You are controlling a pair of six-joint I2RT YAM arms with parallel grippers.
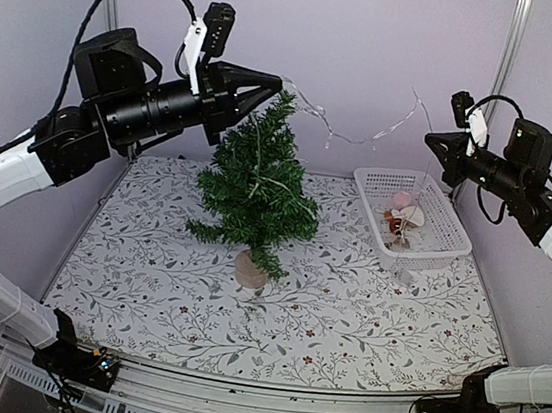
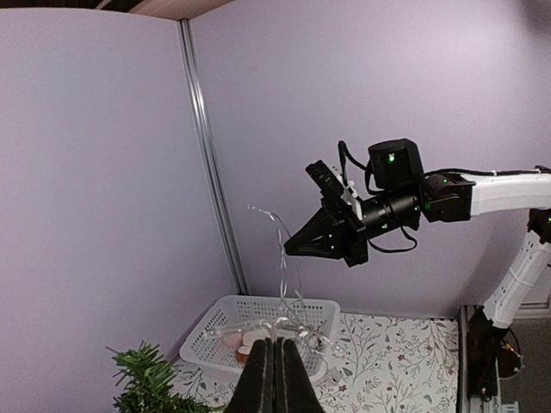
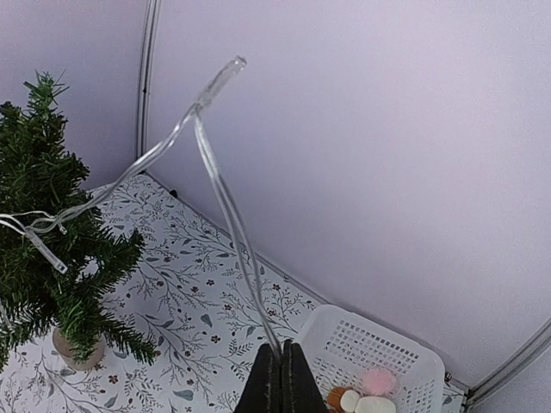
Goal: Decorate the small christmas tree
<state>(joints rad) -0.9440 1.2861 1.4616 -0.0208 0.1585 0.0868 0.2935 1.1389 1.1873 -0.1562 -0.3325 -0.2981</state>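
The small christmas tree stands mid-table on its pale stump; it also shows in the right wrist view. A clear light string hangs in the air between both grippers, and part of it drapes down over the tree. My left gripper is beside the tree top, shut on one end of the string. My right gripper is high above the basket, shut on the string partway along. In the wrist views the left gripper and right gripper both have their jaws pressed together.
A white mesh basket at the right back holds a pink pompom and other small ornaments. It also shows in the left wrist view and the right wrist view. Lilac walls close in the back and sides.
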